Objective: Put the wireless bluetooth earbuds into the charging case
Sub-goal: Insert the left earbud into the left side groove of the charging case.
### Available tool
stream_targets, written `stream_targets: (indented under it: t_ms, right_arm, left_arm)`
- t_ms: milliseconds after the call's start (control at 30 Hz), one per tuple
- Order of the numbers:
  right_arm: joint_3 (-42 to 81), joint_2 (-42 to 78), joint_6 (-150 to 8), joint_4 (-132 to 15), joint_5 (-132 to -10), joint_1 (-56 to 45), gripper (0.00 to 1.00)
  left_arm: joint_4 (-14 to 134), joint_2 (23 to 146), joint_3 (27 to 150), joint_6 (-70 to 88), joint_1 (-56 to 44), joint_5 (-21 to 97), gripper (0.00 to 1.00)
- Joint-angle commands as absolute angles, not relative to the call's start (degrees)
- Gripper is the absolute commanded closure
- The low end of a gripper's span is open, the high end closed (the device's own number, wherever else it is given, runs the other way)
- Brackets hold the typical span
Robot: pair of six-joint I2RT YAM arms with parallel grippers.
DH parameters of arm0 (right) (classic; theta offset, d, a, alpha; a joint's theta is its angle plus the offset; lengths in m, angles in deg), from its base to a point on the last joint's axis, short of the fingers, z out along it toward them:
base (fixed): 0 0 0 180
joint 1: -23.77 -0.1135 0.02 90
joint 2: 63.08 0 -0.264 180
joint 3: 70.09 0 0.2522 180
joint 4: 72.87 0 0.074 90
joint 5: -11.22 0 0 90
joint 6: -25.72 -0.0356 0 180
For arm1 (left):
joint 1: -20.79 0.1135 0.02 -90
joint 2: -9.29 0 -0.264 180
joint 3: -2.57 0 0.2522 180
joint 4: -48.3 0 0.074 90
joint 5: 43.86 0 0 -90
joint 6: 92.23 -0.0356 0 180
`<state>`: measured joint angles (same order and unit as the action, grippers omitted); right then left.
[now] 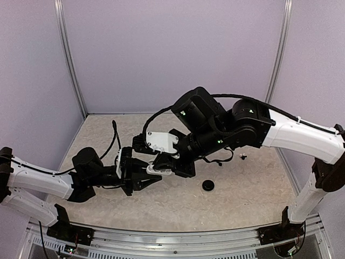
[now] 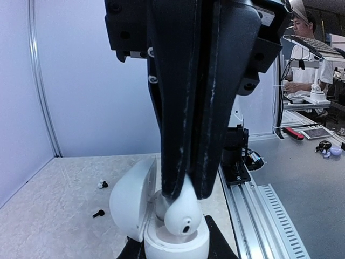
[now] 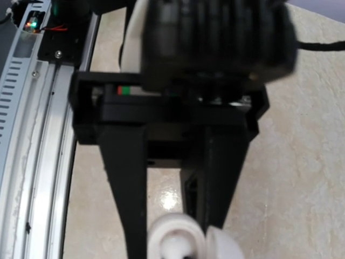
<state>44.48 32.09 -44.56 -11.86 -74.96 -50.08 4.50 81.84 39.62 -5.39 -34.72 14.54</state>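
My left gripper [image 2: 172,252] is shut on the white charging case [image 2: 178,243] and holds it upright above the table. Its lid [image 2: 132,199] stands open to the left. My right gripper [image 2: 188,189] comes down from above, shut on the stem of a white earbud [image 2: 183,216] whose bulb sits in the case's open top. In the top view both grippers [image 1: 148,181] [image 1: 161,170] meet at the table's middle left. In the right wrist view my fingers [image 3: 129,205] frame the case [image 3: 161,237] at the bottom edge. A tiny white-and-dark piece [image 2: 101,184], perhaps the other earbud, lies on the table [image 1: 242,156].
A black round disc [image 1: 208,185] lies on the table right of the grippers and is hidden in the left wrist view [image 2: 98,214]. Grey walls close the back and sides. A metal rail [image 2: 259,210] runs along the near edge.
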Motion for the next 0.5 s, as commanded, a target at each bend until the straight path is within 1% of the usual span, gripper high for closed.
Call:
stream_targets:
  t_ms: [0,233,467]
  right_arm:
    - [45.97,33.52,-44.18,-10.53,-75.27,-50.57,1.00]
    - [45.73,34.54,-44.21,-9.60,-74.59,-50.52,1.00]
    - [46.37,34.80,-44.58,-9.17,-75.85,-50.57,0.91]
  left_arm:
    - [2.21,80.08,39.91,-6.51,-35.35,13.98,0.98]
    - [1.98,79.51,39.54,-6.56,-35.37,13.89,0.98]
    - [1.73,79.44,39.24,-6.53,-35.32,14.02,0.98]
